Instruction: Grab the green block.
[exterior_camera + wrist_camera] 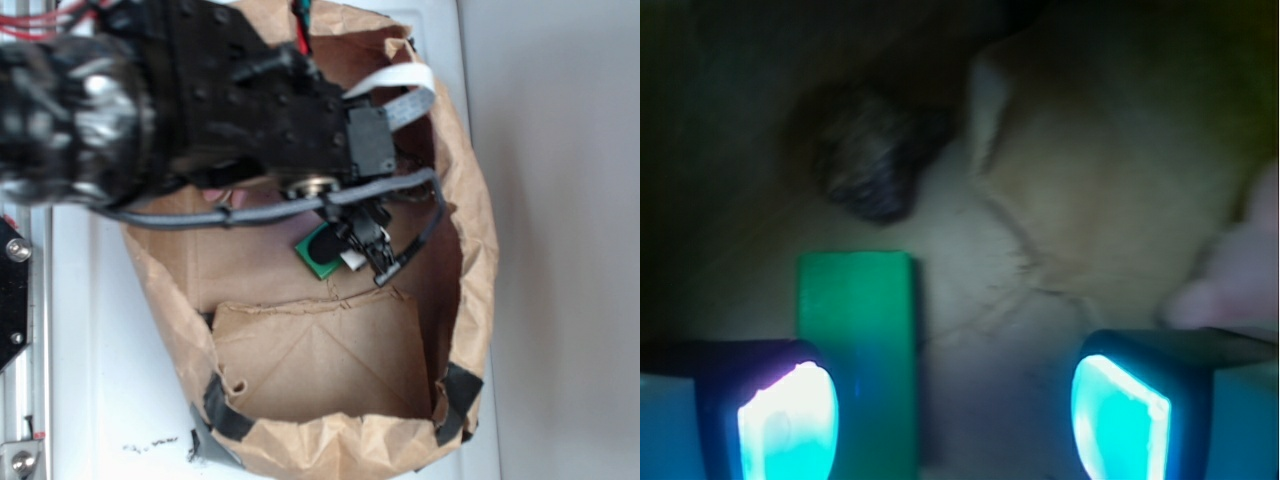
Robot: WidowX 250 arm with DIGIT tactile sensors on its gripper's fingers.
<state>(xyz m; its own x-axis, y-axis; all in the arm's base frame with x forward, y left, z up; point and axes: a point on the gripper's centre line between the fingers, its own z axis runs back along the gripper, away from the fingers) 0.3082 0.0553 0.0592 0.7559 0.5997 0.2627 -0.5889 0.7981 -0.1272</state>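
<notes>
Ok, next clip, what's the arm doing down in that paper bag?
The robot arm has reached into the open brown paper bag on the white surface, going for the green block that lies flat on the bag's floor. The gripper is open and low. In the wrist view the block sits by the left-hand finger rather than centred between the two, so nothing is gripped yet. A dark brown lump lies just beyond the block, and something pink shows at the right edge.

Bright green block point(855, 340), brown paper bag point(470, 200), dark brown lump point(865, 165)
</notes>
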